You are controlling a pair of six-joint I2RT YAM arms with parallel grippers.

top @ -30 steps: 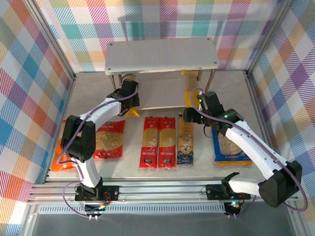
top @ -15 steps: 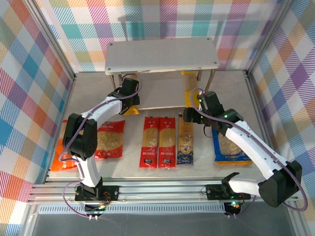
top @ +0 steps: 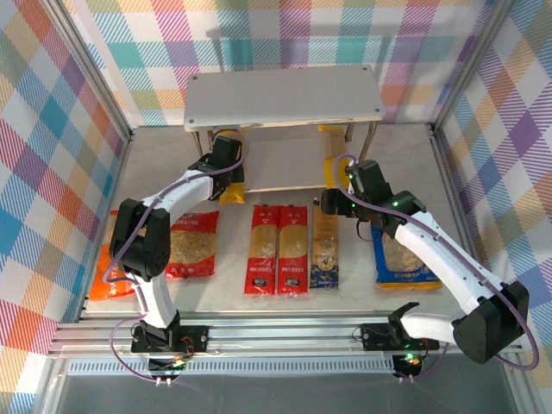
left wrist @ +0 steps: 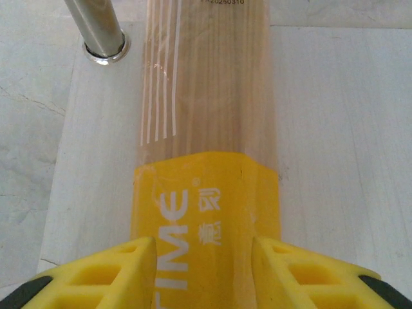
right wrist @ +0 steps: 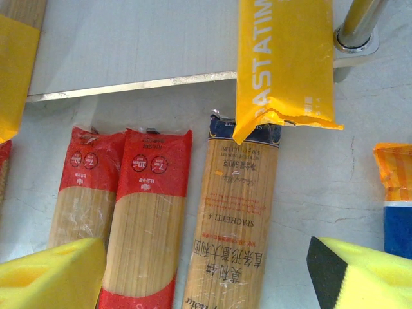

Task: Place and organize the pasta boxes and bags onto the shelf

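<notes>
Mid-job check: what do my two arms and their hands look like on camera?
The left arm and right arm have white links, black joints and a purple cable each. The left hand and right hand have blocky yellow fingers with black edges.

Left hand (top: 228, 172) at near end of yellow pack (top: 231, 195), pack lying on shelf (top: 285, 99) lower board, left side. Right hand (top: 331, 198) hangs above far end of dark blue pack (top: 325, 254). Two red packs (top: 263, 250) side by side on surface (top: 231, 263), just left of it.
</notes>
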